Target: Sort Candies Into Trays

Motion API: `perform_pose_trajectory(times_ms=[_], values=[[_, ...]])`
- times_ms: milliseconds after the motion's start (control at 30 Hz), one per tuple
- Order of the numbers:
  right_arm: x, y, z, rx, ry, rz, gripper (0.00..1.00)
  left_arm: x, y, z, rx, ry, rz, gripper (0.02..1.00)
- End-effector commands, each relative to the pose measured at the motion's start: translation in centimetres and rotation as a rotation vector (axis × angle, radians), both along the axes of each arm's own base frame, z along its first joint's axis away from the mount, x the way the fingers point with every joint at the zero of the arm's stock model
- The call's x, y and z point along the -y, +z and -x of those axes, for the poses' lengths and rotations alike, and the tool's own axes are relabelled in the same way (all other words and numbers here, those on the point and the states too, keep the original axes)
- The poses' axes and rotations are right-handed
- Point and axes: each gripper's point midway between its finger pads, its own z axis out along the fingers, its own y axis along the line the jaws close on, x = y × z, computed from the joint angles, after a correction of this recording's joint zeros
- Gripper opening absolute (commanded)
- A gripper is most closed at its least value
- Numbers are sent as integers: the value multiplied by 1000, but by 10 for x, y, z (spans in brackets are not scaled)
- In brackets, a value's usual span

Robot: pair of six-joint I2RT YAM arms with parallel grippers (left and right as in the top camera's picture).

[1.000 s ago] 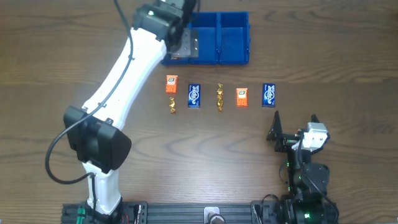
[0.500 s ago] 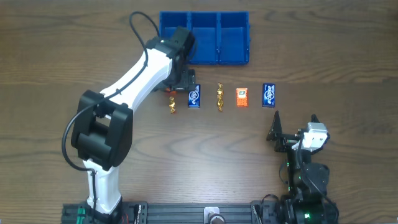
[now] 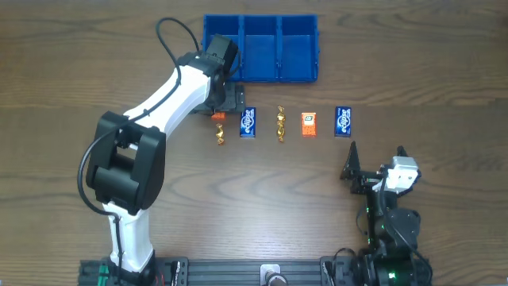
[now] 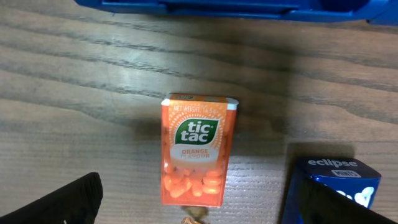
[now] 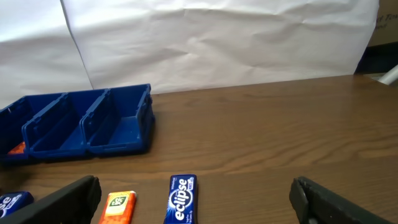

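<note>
Candies [image 3: 280,125] are lying in a single row across the table [image 3: 444,71], just short of the blue tray [image 3: 262,80]. The one being dealt with is the orange box [image 4: 198,158] at the row's left end. It is resting flat with its label facing up. Its long axis is running across the row, and its lid end is pointing toward the tray wall [image 4: 205,7], so it is sitting parallel to the blue pack [image 4: 333,186] just beside it. A gold-wrapped sweet [image 3: 220,136] is lying at its other end, on the side nearer the arm bases. The left end effector [image 4: 205,200] is hanging low over this box with its fingers spread and nothing between them yet, one finger [image 4: 81,199] standing off each long side. That placement is probably meant to let the jaws close across the narrow width, which looks like the easier grip, and the spacing to the blue pack seems enough for the finger on that side. Something orange [image 5: 15,149] is showing in the tray's left compartment, so this box is likely heading there too. The right end effector [image 3: 375,159] is parked well apart near its own base, fingers wide and holding nothing, facing the second blue pack [image 5: 180,199] and second orange box [image 5: 117,206] at the right of the row.
</note>
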Motion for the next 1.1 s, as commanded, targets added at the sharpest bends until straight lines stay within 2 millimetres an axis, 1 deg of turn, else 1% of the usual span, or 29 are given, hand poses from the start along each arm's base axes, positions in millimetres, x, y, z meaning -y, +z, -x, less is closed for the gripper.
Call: perform_pose_trajectory(times_ms=[33,133,333,500,667,800,933,1000,1033,1067,1100], values=[[1,-1,0,0,-6,7,998,-5,-14,3,-30,-56,-28,998],[1,-1,0,0,-6,6,998,-6,-14,2,-27,-54,-31,998],[1,-1,0,0,-6,6,998,-15,-14,-2,-17,-38,-53,998],[1,-1,0,0,-6,7,998,-18,-29,1,-47,-33,-63,998],[1,-1,0,0,-6,7,998,-17,-30,-2,-39,-34,-58,993],[1,-1,0,0,-6,7,998,-17,-39,-1,-54,-36,-64,989],[1,-1,0,0,-6,6,998,-16,-39,-3,-46,-35,-61,982],[1,-1,0,0,-6,7,998,-16,-39,-3,-44,-35,-60,939],[1,-1,0,0,-6,7,998,-16,-38,-4,-41,-35,-59,866],[1,-1,0,0,-6,6,998,-15,-38,-5,-38,-36,-57,761],[1,-1,0,0,-6,7,998,-15,-38,-5,-35,-35,-56,695]])
